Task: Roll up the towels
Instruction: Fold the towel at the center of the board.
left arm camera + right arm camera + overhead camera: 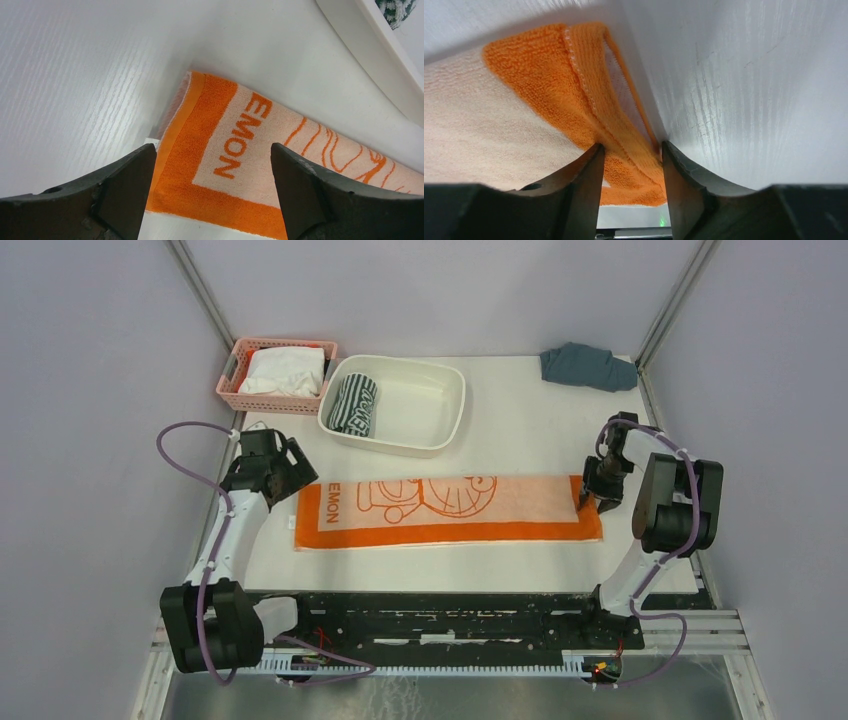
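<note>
The orange towel (450, 508) with a peach centre lies flat and stretched left to right across the table. My left gripper (293, 476) hovers open over its left end; in the left wrist view the jaws (212, 150) stand wide apart above the lettered corner of the towel (240, 150). My right gripper (592, 496) is at the right end, closing (631, 146) on the orange hem (589, 90), which bunches up between the fingers. The green-and-white striped towel (354, 403) lies rolled inside the white tub (445, 440).
A pink basket (232, 380) holding a white cloth (283, 370) stands at the back left beside the tub. A blue-grey cloth (585, 365) lies crumpled at the back right corner. The tub's rim (370, 45) is close to the left gripper.
</note>
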`<state>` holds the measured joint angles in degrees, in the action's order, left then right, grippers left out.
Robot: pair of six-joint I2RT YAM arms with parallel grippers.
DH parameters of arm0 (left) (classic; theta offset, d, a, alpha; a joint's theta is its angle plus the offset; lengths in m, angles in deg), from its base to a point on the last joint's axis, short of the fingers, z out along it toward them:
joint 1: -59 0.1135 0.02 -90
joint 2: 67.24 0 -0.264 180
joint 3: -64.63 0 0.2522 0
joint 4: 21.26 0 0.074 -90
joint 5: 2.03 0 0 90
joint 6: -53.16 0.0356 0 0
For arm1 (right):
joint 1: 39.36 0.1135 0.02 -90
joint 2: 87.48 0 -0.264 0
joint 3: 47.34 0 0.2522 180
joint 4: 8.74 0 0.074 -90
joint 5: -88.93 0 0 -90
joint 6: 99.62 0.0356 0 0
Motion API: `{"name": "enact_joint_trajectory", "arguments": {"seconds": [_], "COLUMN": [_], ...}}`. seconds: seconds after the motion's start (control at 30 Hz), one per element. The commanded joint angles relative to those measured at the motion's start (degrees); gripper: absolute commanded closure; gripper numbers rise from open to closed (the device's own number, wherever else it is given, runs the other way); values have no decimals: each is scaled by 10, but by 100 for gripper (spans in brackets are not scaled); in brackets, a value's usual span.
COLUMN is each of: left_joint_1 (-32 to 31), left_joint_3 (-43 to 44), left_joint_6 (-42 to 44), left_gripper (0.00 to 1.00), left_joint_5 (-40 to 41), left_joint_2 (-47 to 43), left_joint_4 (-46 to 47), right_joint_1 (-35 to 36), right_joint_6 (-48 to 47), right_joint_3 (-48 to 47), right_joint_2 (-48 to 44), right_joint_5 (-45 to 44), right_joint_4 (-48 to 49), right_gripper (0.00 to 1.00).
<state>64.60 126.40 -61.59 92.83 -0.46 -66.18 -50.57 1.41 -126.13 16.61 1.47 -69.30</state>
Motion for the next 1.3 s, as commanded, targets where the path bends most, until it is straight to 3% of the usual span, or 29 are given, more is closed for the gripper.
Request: {"name": "enact_joint_trajectory", "arguments": {"seconds": [0.0, 0.23, 0.47, 0.73, 0.9, 1.17, 1.27], "left_joint_1": [-1, -1, -5, -46, -58, -117, -129], "left_joint_3": [0, -2, -19, -30, -26, -45, -56], "left_joint_6": [7, 11, 14, 21, 11, -50, -75], "left_gripper": [9, 9, 10, 12, 16, 22, 25], "left_joint_5": [-11, -31, -106, -190, -244, -284, -275], "left_joint_2": [-1, -3, -6, 26, 73, 131, 153], "left_joint_4": [23, 30, 62, 85, 83, 112, 119], "right_joint_1": [1, 2, -6, -25, 3, 102, 149], "right_joint_6": [-7, -4, 25, 37, 34, 69, 91], "right_joint_3": [10, 9, -41, -144, -144, -138, -100], "right_joint_2": [37, 34, -46, -89, -130, -178, -205], "right_joint_5": [34, 20, -204, -359, -308, -96, -5], "right_joint_4": [29, 30, -4, -61, -67, -112, -78], "right_gripper": [52, 99, 100, 100, 100, 99, 99]}}
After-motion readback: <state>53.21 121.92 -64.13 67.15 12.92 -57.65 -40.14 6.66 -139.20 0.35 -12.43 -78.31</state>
